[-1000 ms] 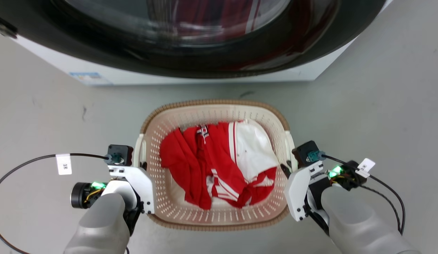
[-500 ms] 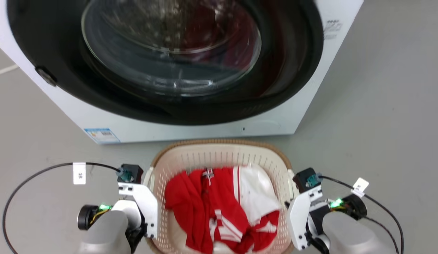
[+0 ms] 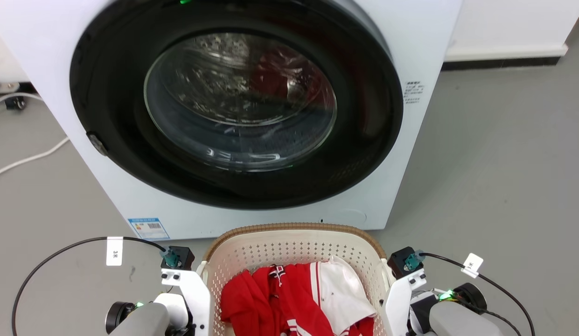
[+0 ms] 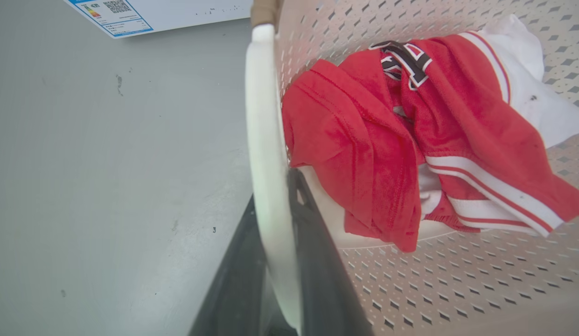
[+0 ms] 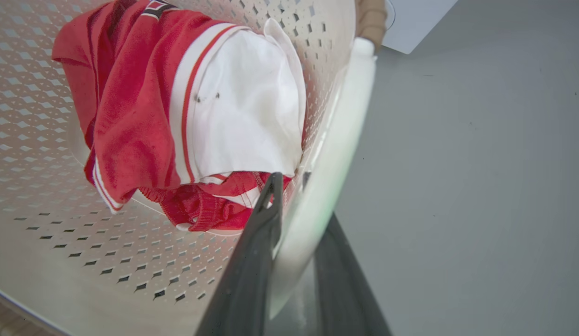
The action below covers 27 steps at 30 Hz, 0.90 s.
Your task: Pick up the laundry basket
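Observation:
The laundry basket (image 3: 289,228) is cream-white and perforated with a brown woven-look rim, and sits at the bottom centre of the head view, holding red and white clothes (image 3: 298,298). My left gripper (image 4: 273,198) is shut on the basket's white left handle (image 4: 261,116), one finger inside the wall and one outside. My right gripper (image 5: 301,198) is shut the same way on the right handle (image 5: 350,116). In the head view both wrists flank the basket, and their white mounts (image 3: 191,294) hide the fingers.
A white washing machine (image 3: 424,46) with a large dark round glass door (image 3: 233,116) stands right behind the basket. A white cable (image 3: 28,158) lies on the grey floor at the left. A wall with dark skirting (image 3: 504,63) runs at the top right.
The head camera has swung upward, so the basket and both wrists now sit at the bottom edge and the whole washer door shows. Both grippers keep their hold on the handles.

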Tool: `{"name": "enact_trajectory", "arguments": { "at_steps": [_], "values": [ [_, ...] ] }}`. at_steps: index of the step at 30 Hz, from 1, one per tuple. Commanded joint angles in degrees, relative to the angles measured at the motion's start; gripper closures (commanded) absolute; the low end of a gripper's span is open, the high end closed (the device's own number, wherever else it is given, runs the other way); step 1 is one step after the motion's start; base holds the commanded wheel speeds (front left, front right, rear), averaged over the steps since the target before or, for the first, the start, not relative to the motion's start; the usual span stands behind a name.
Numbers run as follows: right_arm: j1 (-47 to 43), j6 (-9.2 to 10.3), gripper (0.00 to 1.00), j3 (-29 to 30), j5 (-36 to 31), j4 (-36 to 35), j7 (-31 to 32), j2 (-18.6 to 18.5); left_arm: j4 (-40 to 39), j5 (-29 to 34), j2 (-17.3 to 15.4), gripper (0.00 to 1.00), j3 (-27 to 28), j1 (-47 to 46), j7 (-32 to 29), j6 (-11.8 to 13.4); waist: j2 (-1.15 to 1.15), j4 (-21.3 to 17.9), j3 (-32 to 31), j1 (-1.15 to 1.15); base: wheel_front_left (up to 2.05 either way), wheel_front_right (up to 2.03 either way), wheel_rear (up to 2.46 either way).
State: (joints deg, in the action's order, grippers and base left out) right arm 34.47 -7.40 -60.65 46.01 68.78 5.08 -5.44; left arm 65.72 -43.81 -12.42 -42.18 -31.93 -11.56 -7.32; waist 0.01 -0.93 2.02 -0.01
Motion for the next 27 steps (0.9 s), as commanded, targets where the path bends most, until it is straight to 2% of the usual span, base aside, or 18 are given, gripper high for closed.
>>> {"name": "enact_trajectory", "arguments": {
  "at_steps": [1, 27],
  "values": [
    [-0.4, -0.15, 1.00, -0.7, 0.2, -0.5, 0.1, -0.2, -0.7, -0.6, -0.2, 1.00, -0.6, 0.2, -0.3, -0.2, -0.01, 0.0, -1.3, 0.01, 0.00, 0.00, 0.00],
    [-0.2, -0.16, 1.00, -8.2, 8.3, -1.0, 2.0, -0.7, 0.5, -8.6, -1.5, 1.00, -8.8, -0.6, -1.3, -0.2, -0.01, 0.2, -4.0, 0.01, 0.00, 0.00, 0.00]
  ]
}}
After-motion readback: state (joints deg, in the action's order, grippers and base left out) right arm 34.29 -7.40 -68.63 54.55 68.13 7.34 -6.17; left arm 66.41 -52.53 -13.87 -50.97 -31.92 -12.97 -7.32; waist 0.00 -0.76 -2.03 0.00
